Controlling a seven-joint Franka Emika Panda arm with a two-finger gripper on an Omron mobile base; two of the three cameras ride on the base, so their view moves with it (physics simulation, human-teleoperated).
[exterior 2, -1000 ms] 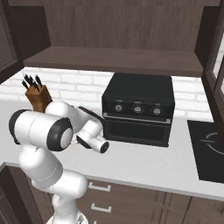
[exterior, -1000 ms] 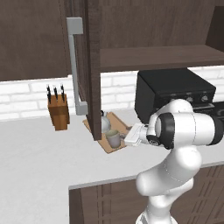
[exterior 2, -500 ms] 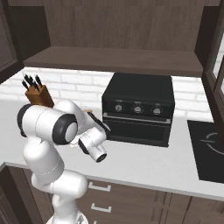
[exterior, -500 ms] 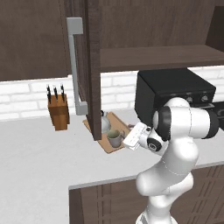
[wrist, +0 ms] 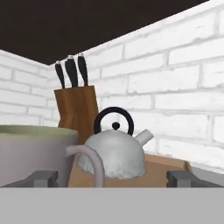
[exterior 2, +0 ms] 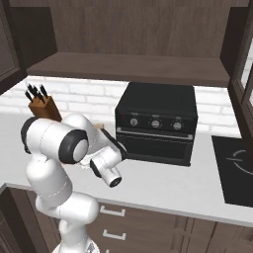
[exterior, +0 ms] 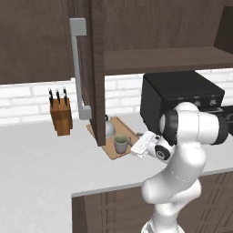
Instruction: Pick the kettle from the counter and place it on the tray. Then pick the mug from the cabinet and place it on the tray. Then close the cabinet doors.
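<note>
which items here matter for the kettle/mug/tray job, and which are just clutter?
Job:
kettle, on the tray
mug, on the tray too
cabinet door, open
gripper, open, right behind the mug

Clutter:
knife block
black oven
cooktop

Left base view looks from behind the arm's left, forward and down over the tabletop point(exterior: 41, 159). Right base view looks from behind its right, onto the oven point(exterior 2: 157, 129). Both share the oven, knife block point(exterior: 61, 116) and brick wall. Hand view sits low and very close, facing mug point(wrist: 33, 153), kettle point(wrist: 114, 153) and tray point(wrist: 157, 173).
</note>
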